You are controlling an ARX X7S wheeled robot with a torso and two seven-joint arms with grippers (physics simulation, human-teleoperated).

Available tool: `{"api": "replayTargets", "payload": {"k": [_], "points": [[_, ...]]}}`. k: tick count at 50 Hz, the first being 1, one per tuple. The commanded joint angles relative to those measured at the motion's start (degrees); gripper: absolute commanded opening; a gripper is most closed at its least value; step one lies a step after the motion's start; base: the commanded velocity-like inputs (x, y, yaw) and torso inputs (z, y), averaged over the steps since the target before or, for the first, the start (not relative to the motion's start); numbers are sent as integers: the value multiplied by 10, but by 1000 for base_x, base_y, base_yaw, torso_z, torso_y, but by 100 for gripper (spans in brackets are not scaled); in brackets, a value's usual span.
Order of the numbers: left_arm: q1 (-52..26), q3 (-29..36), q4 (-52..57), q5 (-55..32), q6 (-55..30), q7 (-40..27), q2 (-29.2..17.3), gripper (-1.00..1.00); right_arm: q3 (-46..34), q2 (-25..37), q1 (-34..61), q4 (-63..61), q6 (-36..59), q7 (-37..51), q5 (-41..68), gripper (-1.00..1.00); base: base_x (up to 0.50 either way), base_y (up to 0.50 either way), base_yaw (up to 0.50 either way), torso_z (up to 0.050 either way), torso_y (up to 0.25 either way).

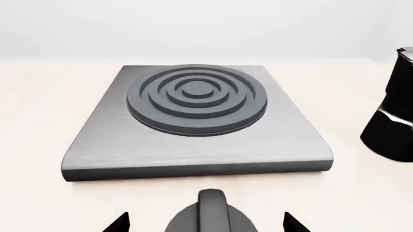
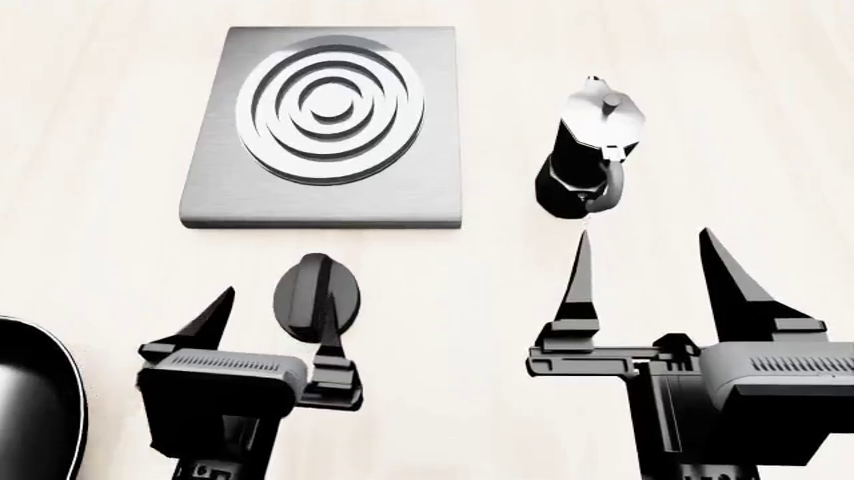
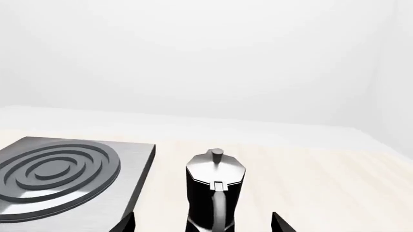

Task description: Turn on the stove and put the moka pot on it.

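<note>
The stove [image 2: 227, 190] is a flat grey square plate with concentric burner rings, lying at the far left of the table. Its round black ridged knob [image 2: 315, 295] sits apart, just in front of the plate. My left gripper [image 2: 274, 310] stands open with one finger on each side of the knob [image 1: 212, 215], apart from it, facing the stove [image 1: 193, 154]. The moka pot [image 2: 591, 150], black below and silver on top, stands upright to the right of the stove, handle toward me. My right gripper [image 2: 645, 240] is open just short of the moka pot [image 3: 215, 193], which is lined up between its fingers.
A black frying pan [image 2: 34, 400] pokes in at the near left edge, beside my left arm. The table is light wood. In the left wrist view the moka pot [image 1: 392, 125] stands a short gap from the stove's right side.
</note>
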Motion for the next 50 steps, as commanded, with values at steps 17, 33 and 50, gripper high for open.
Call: {"api": "replayTargets", "payload": {"k": [17, 33, 50], "points": [[-45, 30, -133, 13, 33, 6, 14, 100, 1, 6, 2, -3, 3, 8, 9, 100, 0, 0, 0, 0, 0], [-50, 52, -140, 24, 29, 2, 12, 100, 0, 11, -1, 4, -7, 12, 14, 100, 0, 0, 0, 0, 0], [-30, 62, -114, 20, 31, -6, 8, 100, -2, 15, 3, -1, 1, 20, 19, 100, 0, 0, 0, 0, 0]]}}
